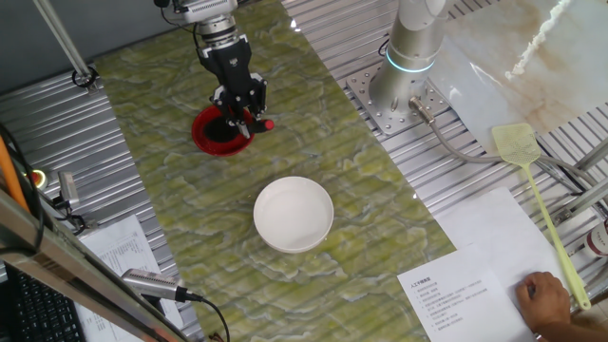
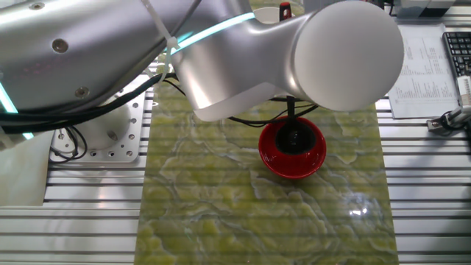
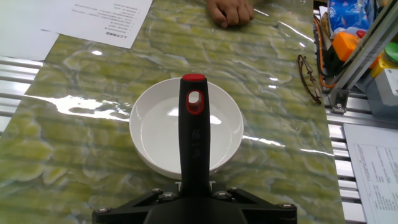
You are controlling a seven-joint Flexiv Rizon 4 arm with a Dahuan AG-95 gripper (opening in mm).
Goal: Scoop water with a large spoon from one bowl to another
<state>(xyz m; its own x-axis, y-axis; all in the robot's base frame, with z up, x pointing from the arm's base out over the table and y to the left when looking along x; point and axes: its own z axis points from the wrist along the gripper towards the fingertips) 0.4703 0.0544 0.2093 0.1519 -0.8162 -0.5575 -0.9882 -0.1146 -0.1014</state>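
Hiding claw fingertips (image 1: 243,116): ladle (image 3: 194,134) handle; arm (image 2: 221,51) covers grip.

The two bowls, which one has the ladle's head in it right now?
The red bowl, under the pincer; the black ladle dips into it. The white bowl sits apart.

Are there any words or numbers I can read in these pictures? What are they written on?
None can be read.
Paper sheet by the white bowl: printed lines, too small.
Papers beside the keyboard: too blurred.
Sheet near the person's hand: too small.
Blue packet: print unreadable.
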